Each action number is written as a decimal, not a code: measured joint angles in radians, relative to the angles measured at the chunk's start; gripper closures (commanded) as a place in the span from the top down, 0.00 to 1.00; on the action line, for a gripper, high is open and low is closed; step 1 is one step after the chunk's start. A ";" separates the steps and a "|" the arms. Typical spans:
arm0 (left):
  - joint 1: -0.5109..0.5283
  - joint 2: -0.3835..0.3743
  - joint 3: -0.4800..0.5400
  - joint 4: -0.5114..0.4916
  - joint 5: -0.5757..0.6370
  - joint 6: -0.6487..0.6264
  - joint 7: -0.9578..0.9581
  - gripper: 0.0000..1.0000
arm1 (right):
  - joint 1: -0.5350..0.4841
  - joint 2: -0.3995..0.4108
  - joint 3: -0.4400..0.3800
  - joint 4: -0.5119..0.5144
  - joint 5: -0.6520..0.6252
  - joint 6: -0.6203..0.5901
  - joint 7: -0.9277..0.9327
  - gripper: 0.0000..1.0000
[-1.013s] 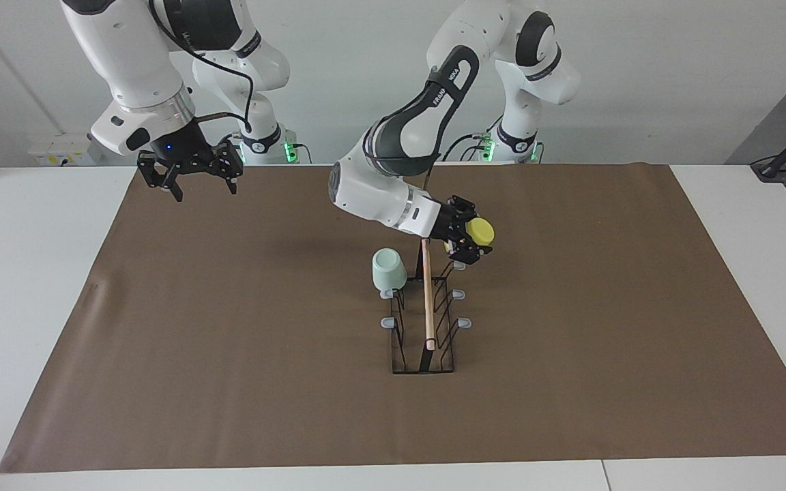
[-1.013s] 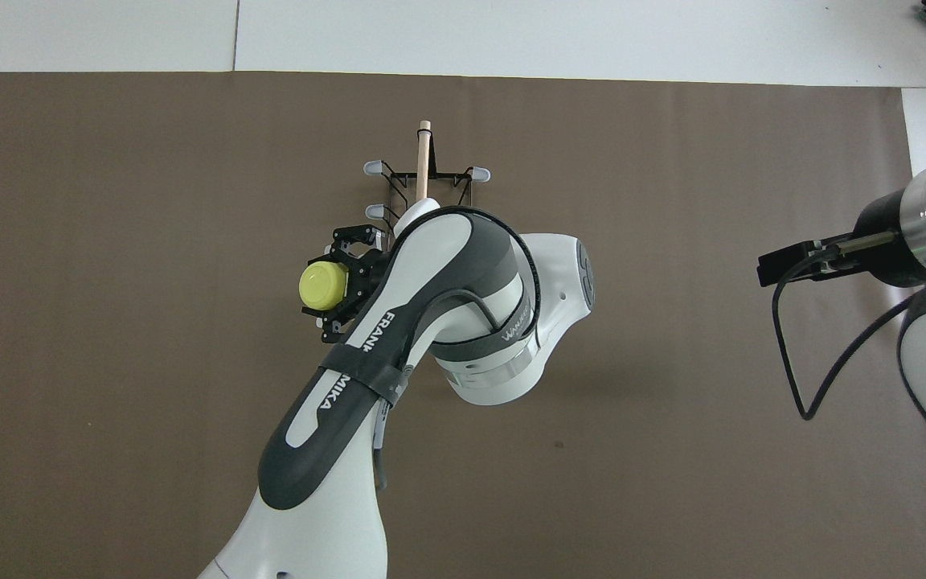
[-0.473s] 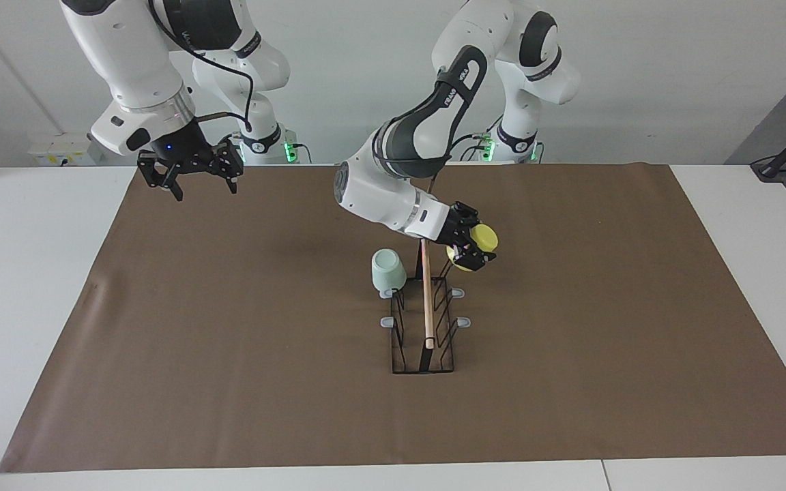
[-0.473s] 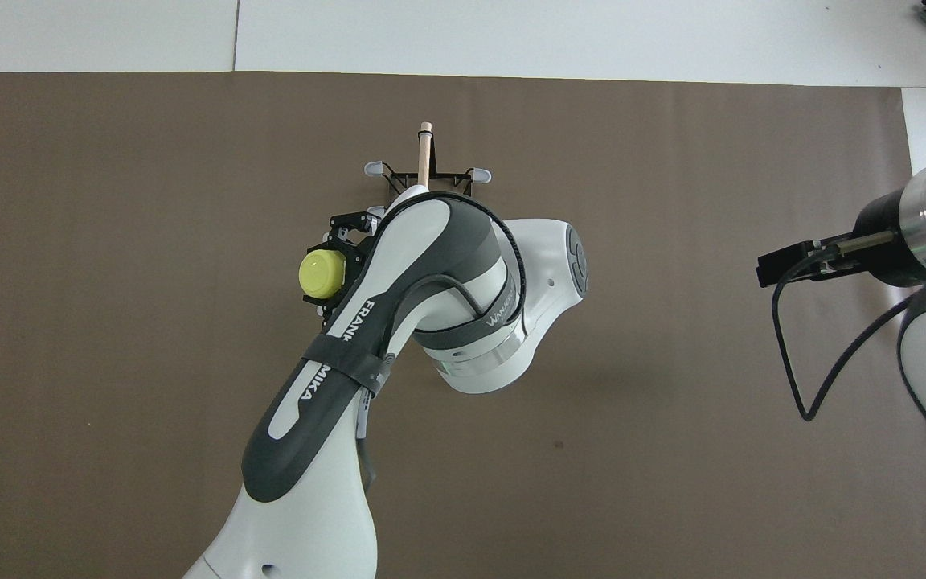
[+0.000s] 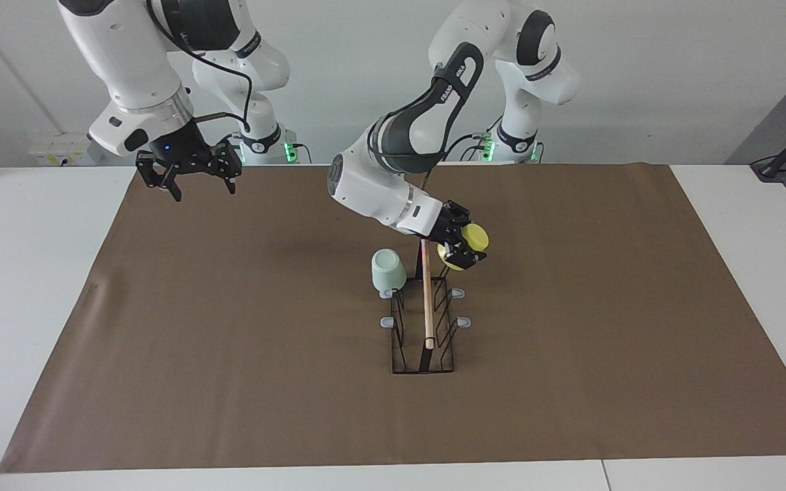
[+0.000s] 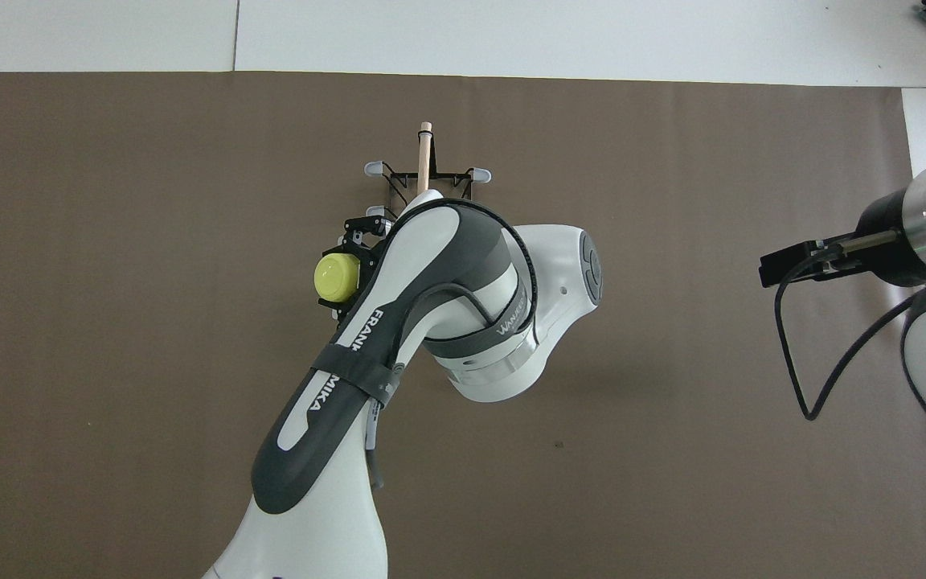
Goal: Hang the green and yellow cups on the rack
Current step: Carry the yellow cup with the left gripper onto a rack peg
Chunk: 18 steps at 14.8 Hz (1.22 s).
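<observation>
The rack (image 5: 426,326) is a black wire frame with a wooden rod (image 6: 424,153) on top, standing mid-table. The pale green cup (image 5: 388,269) hangs mouth-down on a peg on the rack's side toward the right arm's end; my left arm hides it in the overhead view. My left gripper (image 5: 464,247) is shut on the yellow cup (image 5: 477,236) (image 6: 337,277), holding it tilted at the pegs nearest the robots, on the side toward the left arm's end. My right gripper (image 5: 188,174) waits open and empty, up over the mat's corner near its base.
A brown mat (image 5: 229,382) covers most of the white table (image 5: 24,273). Grey-tipped free pegs (image 5: 462,321) stick out on both sides of the rack. My left arm's forearm (image 6: 447,289) spans the space over the rack's near end.
My left gripper has carried the yellow cup a little closer to the rack and slightly lower. The right arm and the green cup have stayed put.
</observation>
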 measured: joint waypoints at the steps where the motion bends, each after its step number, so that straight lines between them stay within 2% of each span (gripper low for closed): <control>1: -0.016 0.008 0.017 0.000 -0.003 0.001 -0.002 0.00 | 0.000 0.000 0.000 0.002 0.000 -0.006 0.000 1.00; 8: -0.057 0.047 0.055 0.007 -0.003 0.009 -0.004 0.00 | 0.000 0.000 0.002 0.009 0.000 -0.015 0.000 1.00; 9: -0.064 0.050 0.063 0.007 -0.005 0.011 -0.005 0.55 | 0.000 0.000 0.002 0.009 0.000 -0.016 0.000 1.00; 10: -0.074 0.053 0.077 0.007 -0.013 0.013 -0.005 1.00 | 0.000 0.000 0.002 0.009 0.000 -0.017 0.000 1.00; 18: -0.099 0.064 0.107 0.010 -0.044 0.013 0.001 1.00 | 0.000 0.002 0.002 0.009 0.000 -0.018 0.000 1.00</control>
